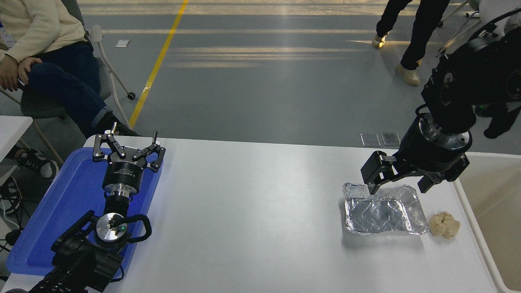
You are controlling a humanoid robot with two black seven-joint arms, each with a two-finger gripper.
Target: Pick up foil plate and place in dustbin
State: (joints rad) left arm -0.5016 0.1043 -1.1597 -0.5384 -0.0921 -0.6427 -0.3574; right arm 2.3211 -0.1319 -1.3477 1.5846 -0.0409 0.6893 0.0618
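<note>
Foil plate [381, 210] lies flat on the white bench [252, 211], right-hand side, wrinkled rim up, nothing in it. Just beside its right end, a small tan lumpy wad [444, 224], close but apparently not touching. Dustbin [494, 203] stands off the bench's right edge, white rim showing, mouth open.

Right gripper [401, 184] hangs over the plate's far rim, jaws spread wide and holding nothing; the near-left fingertip [372, 188] lines up in view with the rim's back-left stretch. Whether it touches the foil, can't tell from here.

Left gripper [128, 151] parked over the blue tray [65, 203] at the lower left, fingers splayed, empty.

Risks as I read them: thin foil rim could crumple or fold under the pinch, and the plate tip or slip out on the lift. A bite on the back edge only leaves the plate hanging lopsided. Swinging right toward the bin, a drooping plate could sweep the wad off the bench or catch the bin's rim.
</note>
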